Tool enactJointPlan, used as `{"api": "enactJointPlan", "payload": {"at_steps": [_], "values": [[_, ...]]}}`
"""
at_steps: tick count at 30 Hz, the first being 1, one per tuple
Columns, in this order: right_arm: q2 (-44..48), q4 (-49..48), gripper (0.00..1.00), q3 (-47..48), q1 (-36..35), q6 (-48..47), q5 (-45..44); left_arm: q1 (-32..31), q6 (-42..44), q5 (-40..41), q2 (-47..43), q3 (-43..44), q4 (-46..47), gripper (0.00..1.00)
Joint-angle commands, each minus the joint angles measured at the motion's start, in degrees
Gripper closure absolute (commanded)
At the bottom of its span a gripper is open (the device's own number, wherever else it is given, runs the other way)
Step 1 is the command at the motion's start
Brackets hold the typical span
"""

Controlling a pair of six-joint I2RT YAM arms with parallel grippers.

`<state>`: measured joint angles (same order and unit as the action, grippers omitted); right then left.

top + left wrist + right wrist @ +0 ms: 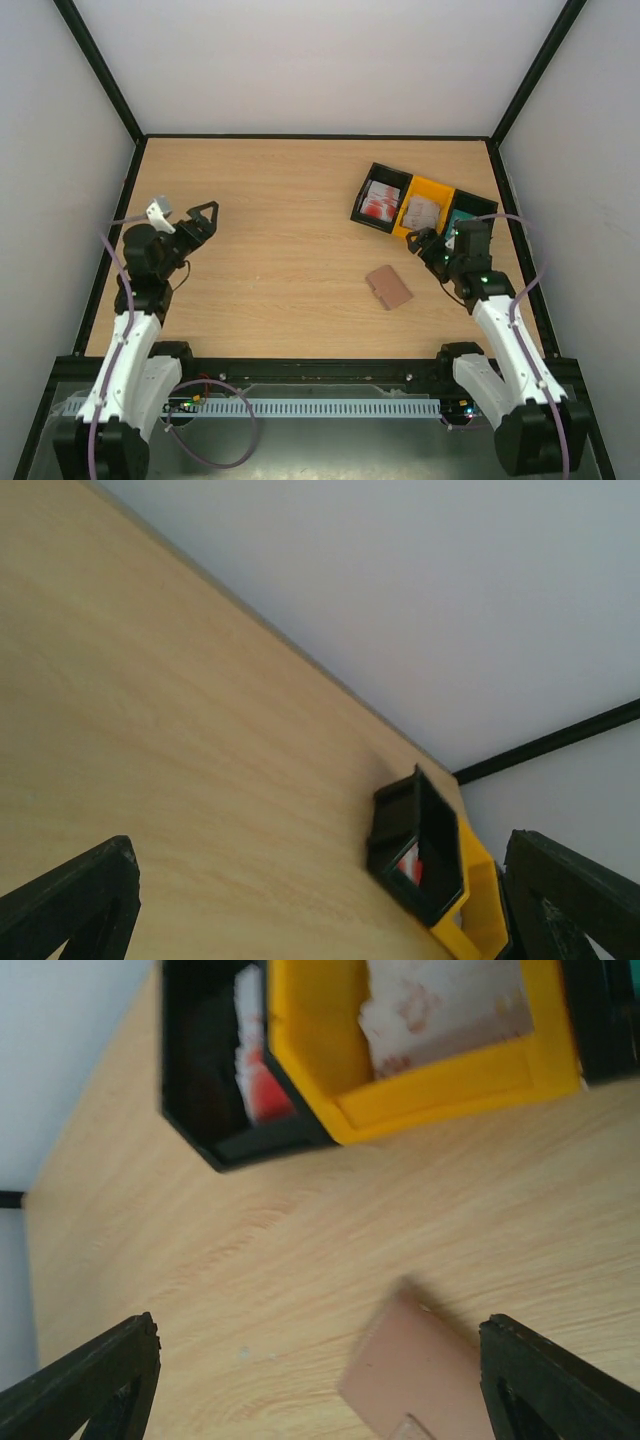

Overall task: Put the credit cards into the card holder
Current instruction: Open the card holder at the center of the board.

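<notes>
Credit cards inside trays

Left hand and right hand gape wide.

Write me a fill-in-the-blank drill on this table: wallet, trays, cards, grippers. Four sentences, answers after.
1. The card holder lies ____ on the table, brown face up.
2. The middle tray of the three is coloured ____.
3. The white cards with red marks sit in a tray coloured ____.
4. The left gripper and the right gripper both stand ____, holding nothing.

Missing words: closed; yellow; black; open.
</notes>
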<state>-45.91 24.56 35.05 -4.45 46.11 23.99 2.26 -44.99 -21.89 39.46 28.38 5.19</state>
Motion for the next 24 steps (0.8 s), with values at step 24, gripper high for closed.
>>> {"api": "enactJointPlan", "payload": {"at_steps": [24], "values": [[-19.4,-9.8,0.26,-12.5,-15.9,-0.7,-2.1,-36.6,-12.0,-0.8,39.3,0.3,23.6,0.01]]}}
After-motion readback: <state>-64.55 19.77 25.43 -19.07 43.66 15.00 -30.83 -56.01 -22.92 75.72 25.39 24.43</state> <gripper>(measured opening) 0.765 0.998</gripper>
